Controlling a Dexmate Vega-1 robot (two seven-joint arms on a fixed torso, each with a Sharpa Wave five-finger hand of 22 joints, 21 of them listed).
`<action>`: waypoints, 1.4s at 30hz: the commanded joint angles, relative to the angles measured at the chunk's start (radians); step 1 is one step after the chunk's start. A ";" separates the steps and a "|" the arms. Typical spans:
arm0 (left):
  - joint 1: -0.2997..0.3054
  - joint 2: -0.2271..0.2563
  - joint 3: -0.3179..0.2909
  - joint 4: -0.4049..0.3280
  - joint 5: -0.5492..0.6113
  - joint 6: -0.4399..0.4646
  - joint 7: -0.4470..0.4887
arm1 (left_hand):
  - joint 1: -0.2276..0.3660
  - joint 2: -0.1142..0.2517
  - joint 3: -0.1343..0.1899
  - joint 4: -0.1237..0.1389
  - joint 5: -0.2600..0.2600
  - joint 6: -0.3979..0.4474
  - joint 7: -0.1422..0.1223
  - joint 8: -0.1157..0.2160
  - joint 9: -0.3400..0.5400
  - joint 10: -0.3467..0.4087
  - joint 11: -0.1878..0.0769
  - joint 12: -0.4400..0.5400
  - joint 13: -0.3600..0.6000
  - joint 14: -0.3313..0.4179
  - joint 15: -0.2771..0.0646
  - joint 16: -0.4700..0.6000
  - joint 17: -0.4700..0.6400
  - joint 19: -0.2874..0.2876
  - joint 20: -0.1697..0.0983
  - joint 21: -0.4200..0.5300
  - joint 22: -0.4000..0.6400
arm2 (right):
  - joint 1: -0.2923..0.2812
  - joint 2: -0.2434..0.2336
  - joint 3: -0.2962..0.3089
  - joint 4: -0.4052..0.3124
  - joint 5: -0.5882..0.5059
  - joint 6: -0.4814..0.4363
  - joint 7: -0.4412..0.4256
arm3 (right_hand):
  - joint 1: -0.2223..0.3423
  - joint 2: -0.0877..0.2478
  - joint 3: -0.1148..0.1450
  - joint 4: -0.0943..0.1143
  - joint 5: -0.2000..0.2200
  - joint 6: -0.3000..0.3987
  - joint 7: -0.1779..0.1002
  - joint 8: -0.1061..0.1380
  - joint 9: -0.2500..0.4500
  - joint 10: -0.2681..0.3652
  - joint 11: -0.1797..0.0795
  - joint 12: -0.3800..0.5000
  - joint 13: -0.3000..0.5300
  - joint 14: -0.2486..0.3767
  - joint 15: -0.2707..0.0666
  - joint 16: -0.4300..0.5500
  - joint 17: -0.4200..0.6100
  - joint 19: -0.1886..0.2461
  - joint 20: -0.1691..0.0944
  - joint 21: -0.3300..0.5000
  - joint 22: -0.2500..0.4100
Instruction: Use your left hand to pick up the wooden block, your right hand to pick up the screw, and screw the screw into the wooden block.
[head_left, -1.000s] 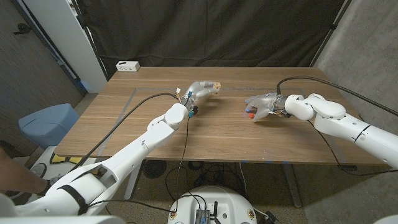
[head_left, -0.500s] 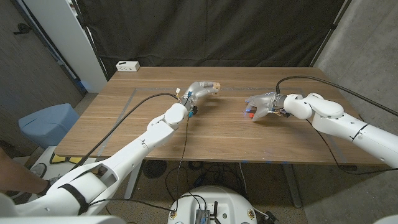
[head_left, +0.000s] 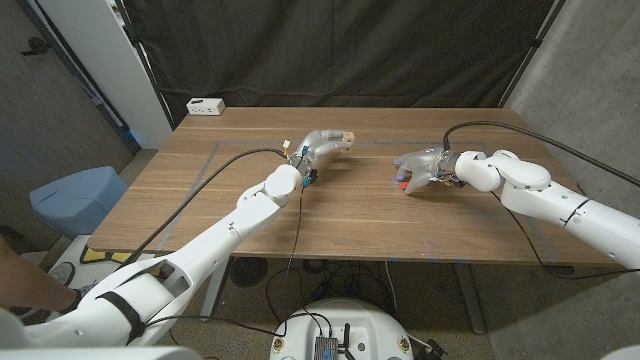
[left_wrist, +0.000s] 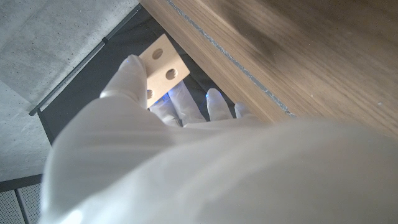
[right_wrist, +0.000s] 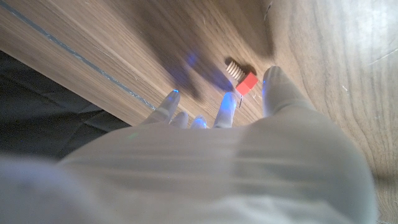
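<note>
My left hand (head_left: 322, 145) is raised a little above the far middle of the table and pinches the wooden block (head_left: 346, 137) at its fingertips. The block (left_wrist: 163, 70) is a pale flat piece with round holes, and my left hand (left_wrist: 155, 155) holds it by one end. The screw (head_left: 401, 182), with a red head, lies on the table at the right. My right hand (head_left: 422, 168) hangs over it. In the right wrist view the screw (right_wrist: 241, 78) lies between the thumb and a fingertip (right_wrist: 227, 106) of my right hand (right_wrist: 249, 162), with a thin gap at the thumb.
A white box (head_left: 205, 105) sits at the table's back left corner. Black cables trail from both wrists across the wooden table (head_left: 250, 220). A blue bin (head_left: 75, 198) stands on the floor to the left. A person's arm shows at the lower left edge.
My right hand has shifted slightly over the screw, which stays in place on the table. My left hand with the block has not moved.
</note>
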 joint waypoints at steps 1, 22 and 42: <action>-0.005 -0.006 0.003 0.011 -0.002 -0.002 -0.003 | 0.000 0.011 -0.003 0.003 0.004 0.008 0.001 0.006 0.004 0.008 -0.004 -0.002 0.003 0.011 -0.081 0.006 -0.001 -0.002 0.002 0.004 0.006 | 0.004 0.002 -0.006 0.016 -0.002 0.018 -0.024 | 0.017 -0.001 0.012 0.002 0.007 0.021 0.000 0.014 0.004 0.015 -0.004 0.010 0.001 0.017 -0.031 0.009 0.005 0.017 -0.024 0.010 0.003; -0.011 -0.011 0.010 0.011 0.002 0.014 0.000 | -0.004 0.021 -0.006 0.007 0.006 0.009 0.003 0.005 0.004 0.008 -0.003 -0.007 0.005 0.012 -0.080 0.006 0.000 -0.002 0.000 0.004 0.006 | -0.005 0.002 -0.006 0.039 -0.004 0.042 -0.075 | 0.047 0.001 0.027 -0.004 0.009 0.107 0.004 0.065 0.015 0.060 -0.011 0.013 0.001 0.045 -0.049 0.012 0.005 0.048 -0.044 0.010 0.002; -0.002 -0.008 0.010 -0.007 0.002 0.030 0.010 | -0.009 0.027 -0.009 0.009 0.007 0.010 0.005 0.004 0.004 0.010 -0.003 -0.012 0.008 0.012 -0.078 0.006 0.000 -0.001 0.000 0.005 0.006 | -0.011 0.005 -0.006 0.043 -0.016 0.050 -0.108 | 0.065 0.003 0.038 -0.003 0.011 0.159 0.012 0.098 0.023 0.094 -0.022 0.016 0.001 0.063 -0.064 0.013 0.006 0.072 -0.057 0.010 0.001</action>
